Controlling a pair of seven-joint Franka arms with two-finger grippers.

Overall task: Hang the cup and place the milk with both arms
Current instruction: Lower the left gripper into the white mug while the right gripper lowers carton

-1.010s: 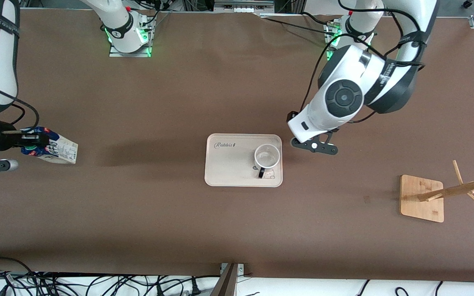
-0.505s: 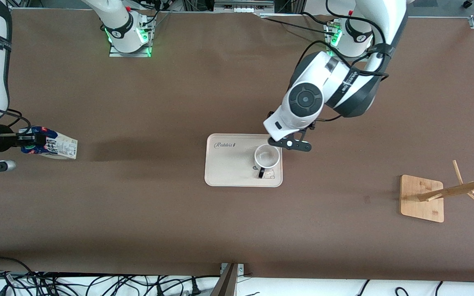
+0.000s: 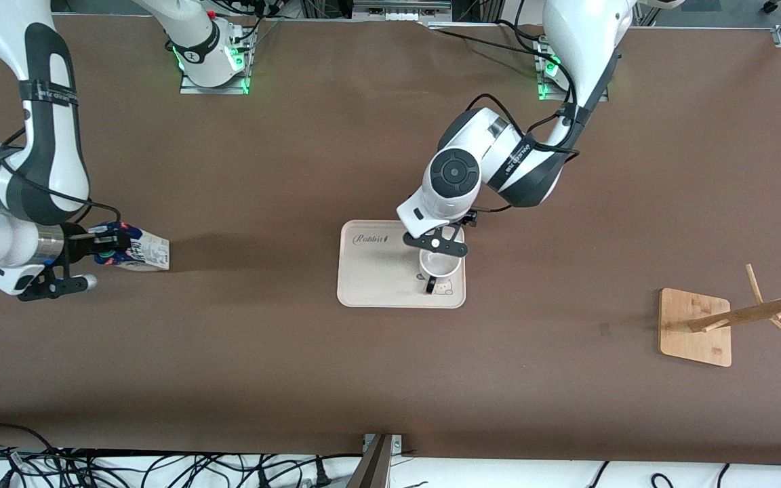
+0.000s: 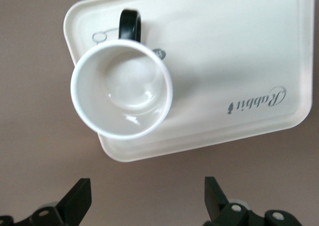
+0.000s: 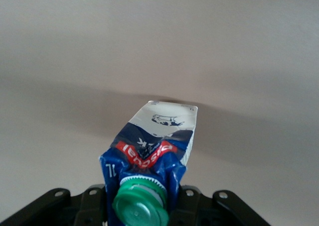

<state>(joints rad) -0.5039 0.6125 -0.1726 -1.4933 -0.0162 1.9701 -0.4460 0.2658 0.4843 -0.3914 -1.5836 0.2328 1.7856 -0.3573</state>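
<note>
Now the right gripper (image 3: 102, 245) is closed tight on the milk (image 3: 134, 249), holding the carton by its top end, so that the green screw cap (image 5: 140, 210) sits between the black fingers and the body of the carton points away from the gripper, hanging almost upright. The carton hangs well above the brown table (image 3: 295, 366); it is at the right arm's end of the table, well apart from the tray. In the right wrist view the blue and white print with a red band is seen, and the flat white bottom of the carton is the part most distant from the fingers. The left gripper (image 3: 434, 245) is over the cream tray (image 3: 377, 288), not yet right above the cup (image 3: 439, 266), and its fingers (image 4: 75, 202) stand wide apart with nothing between them. In the left wrist view the cup stands upright ahead of the gripper, at one corner of the tray, mouth up and empty inside, with the black handle (image 4: 130, 25) turned away from the fingers. The word "Rabbit" (image 4: 256, 101) is printed on the tray, beside the cup. A wooden cup rack (image 3: 716, 325) stands on its square base at the left arm's end of the table, well apart from the left gripper.
</note>
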